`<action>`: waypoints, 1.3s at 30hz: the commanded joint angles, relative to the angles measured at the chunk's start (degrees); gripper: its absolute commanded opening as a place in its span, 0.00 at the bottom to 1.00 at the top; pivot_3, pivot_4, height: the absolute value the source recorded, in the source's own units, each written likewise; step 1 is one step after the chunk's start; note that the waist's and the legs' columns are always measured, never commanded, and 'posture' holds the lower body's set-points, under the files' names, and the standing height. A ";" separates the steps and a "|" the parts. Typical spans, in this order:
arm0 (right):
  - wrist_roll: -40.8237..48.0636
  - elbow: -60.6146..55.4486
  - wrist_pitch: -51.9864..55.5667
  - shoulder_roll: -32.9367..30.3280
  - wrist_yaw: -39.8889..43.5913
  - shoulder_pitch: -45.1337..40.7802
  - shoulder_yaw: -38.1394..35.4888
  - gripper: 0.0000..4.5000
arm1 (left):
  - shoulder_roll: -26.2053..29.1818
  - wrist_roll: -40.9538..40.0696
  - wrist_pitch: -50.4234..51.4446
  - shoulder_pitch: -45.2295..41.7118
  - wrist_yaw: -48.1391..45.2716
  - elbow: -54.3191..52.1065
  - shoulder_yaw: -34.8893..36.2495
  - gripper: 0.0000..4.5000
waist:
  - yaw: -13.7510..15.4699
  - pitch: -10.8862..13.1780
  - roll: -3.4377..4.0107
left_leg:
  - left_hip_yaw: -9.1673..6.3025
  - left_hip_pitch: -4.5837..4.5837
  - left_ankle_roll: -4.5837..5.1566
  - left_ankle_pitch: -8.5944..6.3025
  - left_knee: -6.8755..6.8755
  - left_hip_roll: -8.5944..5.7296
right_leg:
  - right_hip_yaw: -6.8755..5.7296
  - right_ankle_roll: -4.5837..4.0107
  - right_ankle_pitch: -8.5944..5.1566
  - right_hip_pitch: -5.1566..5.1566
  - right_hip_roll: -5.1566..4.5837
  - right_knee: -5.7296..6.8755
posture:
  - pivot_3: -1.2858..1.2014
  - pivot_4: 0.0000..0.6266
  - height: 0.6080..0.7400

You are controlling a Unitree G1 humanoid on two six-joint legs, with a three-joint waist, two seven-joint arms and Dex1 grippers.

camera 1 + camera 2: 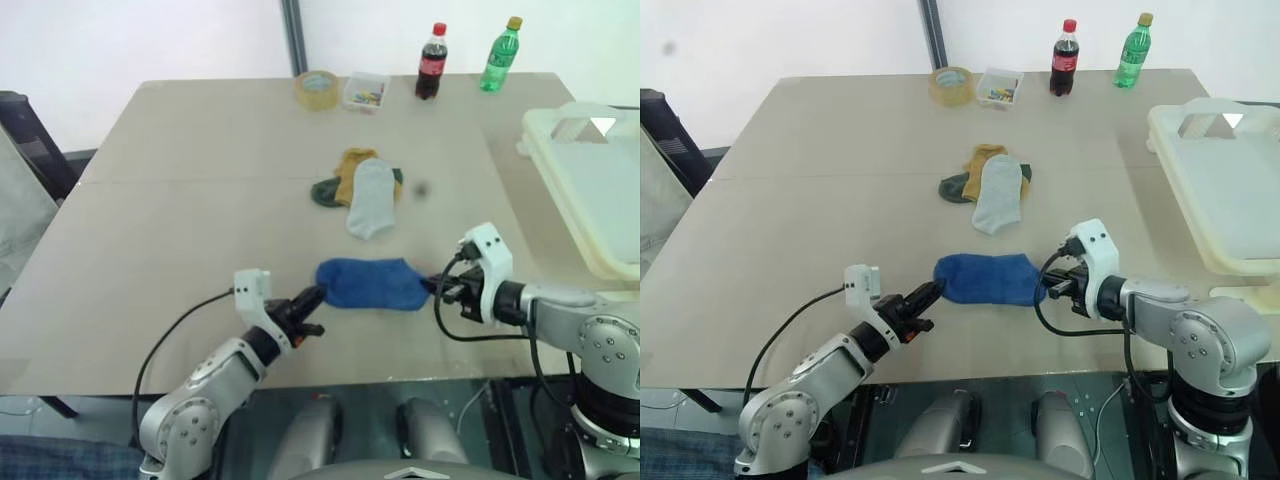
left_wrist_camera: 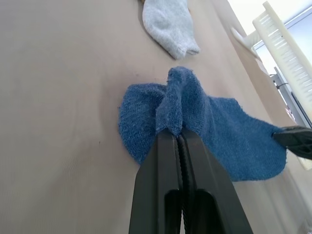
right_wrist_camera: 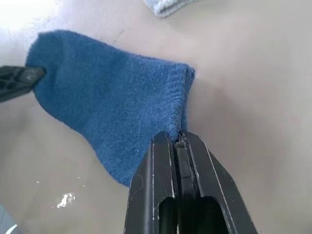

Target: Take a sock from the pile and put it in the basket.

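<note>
At the lower left of the head view, the left gripper (image 1: 312, 303) has its two black fingers pressed together on a bunched fold at one end of the blue knitted sock (image 1: 372, 284). The sock lies low in the middle of the frame on the tan table (image 1: 180, 220). Right of it, the right gripper (image 1: 436, 287) pinches the ribbed cuff edge, and its fingers look nearly together with the fabric between them.

So the pick-up step is in hand: one sock has been taken apart from the pile of loose socks (image 1: 360, 188), a pale grey one over a mustard-yellow and a dark green one, in the centre of the frame, well apart from the blue one. The next move, as I judge it, calls for lifting the sock off the table and carrying it to the large cream-white plastic basket (image 1: 560, 170) at the right edge, probably with one gripper letting go so the other can reach over the rim.

The sock looks soft and fuzzy, spread roughly flat between the two grips, with a raised ridge at the left pinch.
</note>
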 commanded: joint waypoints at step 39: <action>-33.90 12.31 -49.95 -15.28 14.88 3.37 35.48 0.74 | 7.07 -5.51 1.29 -7.96 -14.58 14.99 3.93 1.00 | 0.28 -0.07 -0.14 | -0.38 0.89 0.18 -0.12 0.02 -0.03 | -0.34 0.00 -0.02 1.08 0.00 -0.25 | 0.52 0.24 1.00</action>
